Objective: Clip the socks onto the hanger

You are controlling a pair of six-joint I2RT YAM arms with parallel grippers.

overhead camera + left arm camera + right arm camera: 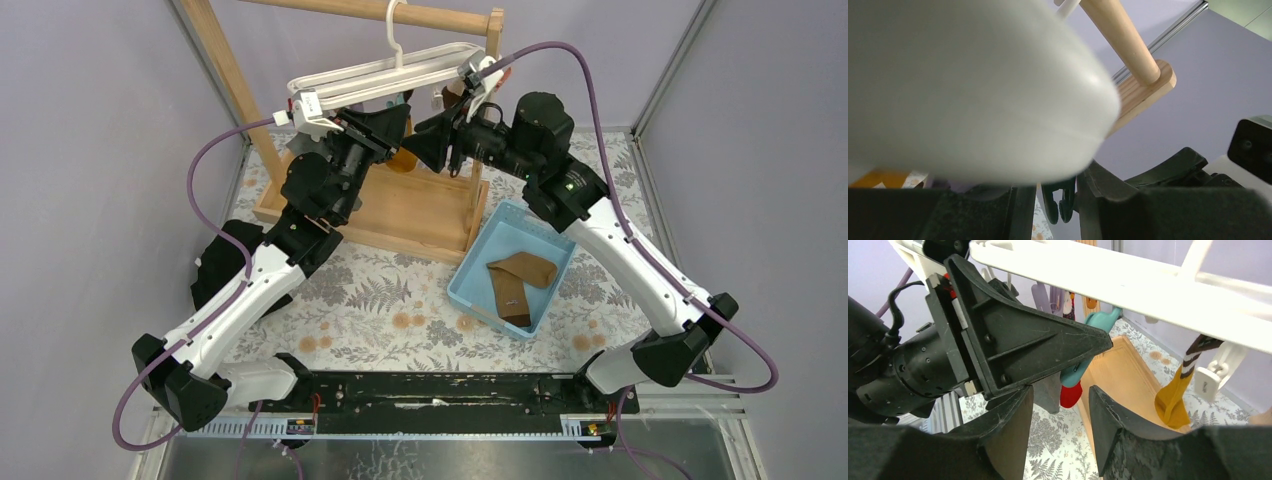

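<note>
The two brown socks lie in a blue bin (470, 272), the lighter tan sock (532, 267) over the darker brown sock (511, 297). The white hanger (370, 78) hangs by its hook from the wooden rail. My left gripper (398, 120) is raised just under the hanger's bars. In the left wrist view the hanger (973, 90) is a blurred white mass close above the mostly closed fingers (1020, 210), and a dark clip (1063, 200) hangs in the gap. My right gripper (422, 147) faces the left one, open and empty (1058, 430), below the hanger bar (1128, 285).
The wooden rail stand (410, 210) stands at the back, with its rail (1123, 40) overhead. A red sock hangs behind an empty teal clip (1093, 325), next to a grey sock (1048, 392). A mustard sock (1173, 400) hangs to the right. A black cloth (215, 265) lies at the left.
</note>
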